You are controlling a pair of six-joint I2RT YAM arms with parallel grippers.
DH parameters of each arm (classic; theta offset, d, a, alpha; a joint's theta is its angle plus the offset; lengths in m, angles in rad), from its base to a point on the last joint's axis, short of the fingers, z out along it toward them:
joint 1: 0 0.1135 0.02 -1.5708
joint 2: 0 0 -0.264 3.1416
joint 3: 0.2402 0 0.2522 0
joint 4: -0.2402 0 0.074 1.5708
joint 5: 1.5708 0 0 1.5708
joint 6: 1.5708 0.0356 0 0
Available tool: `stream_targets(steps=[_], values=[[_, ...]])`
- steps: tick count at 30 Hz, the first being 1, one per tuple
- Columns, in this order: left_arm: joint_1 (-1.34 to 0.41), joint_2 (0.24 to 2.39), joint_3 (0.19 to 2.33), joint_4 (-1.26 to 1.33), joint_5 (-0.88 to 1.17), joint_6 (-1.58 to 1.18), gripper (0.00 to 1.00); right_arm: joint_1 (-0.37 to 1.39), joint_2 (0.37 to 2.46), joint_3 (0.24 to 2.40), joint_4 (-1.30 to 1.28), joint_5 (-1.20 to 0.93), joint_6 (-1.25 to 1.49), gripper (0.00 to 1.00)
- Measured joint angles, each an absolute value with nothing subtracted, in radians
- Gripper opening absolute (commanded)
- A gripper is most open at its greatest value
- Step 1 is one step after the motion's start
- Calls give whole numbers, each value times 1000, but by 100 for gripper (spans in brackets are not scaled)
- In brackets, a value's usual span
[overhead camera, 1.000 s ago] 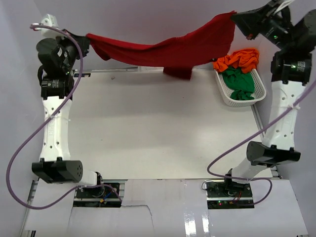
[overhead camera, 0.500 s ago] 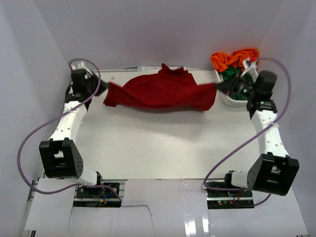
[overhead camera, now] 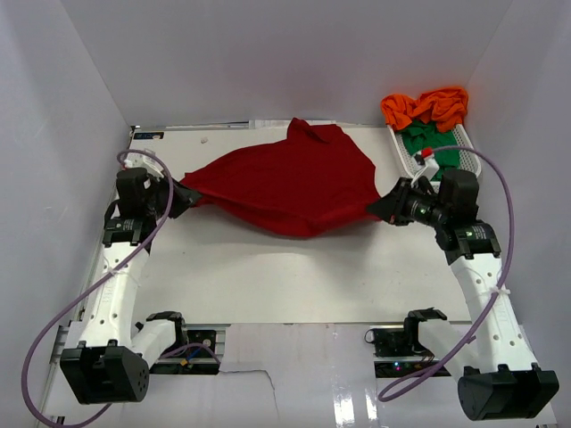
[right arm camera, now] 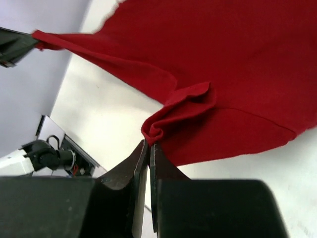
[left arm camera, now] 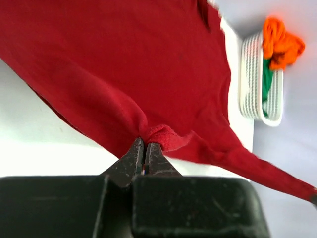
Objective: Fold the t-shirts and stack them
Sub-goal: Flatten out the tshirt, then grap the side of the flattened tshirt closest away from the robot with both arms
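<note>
One red t-shirt (overhead camera: 285,187), pinched between left gripper (overhead camera: 185,193), right gripper (overhead camera: 376,209)

The top camera sits high above the red shirt (overhead camera: 285,192) and looks down on the whole table (overhead camera: 294,267). The left wrist camera is very close to the red shirt's left end and looks across it toward the basket (left arm camera: 252,94). The right wrist camera is very close to its right end and looks back the other way. All three see the red shirt.
</note>
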State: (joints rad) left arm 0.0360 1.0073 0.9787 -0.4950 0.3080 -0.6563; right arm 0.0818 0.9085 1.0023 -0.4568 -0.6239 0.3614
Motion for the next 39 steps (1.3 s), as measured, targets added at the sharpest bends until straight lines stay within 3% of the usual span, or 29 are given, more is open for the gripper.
stream_targets(steps=[7, 19, 30, 39], values=[[36, 983, 777, -614, 378, -678, 0, 126, 884, 833, -676, -536, 372, 8], [35, 808, 670, -788, 337, -730, 0, 165, 830, 824, -808, -336, 389, 8], [35, 749, 596, -899, 242, -756, 0, 130, 1157, 888, -677, -184, 381, 8], [35, 798, 598, -917, 216, -744, 0, 99, 1423, 1127, -570, -189, 370, 8]])
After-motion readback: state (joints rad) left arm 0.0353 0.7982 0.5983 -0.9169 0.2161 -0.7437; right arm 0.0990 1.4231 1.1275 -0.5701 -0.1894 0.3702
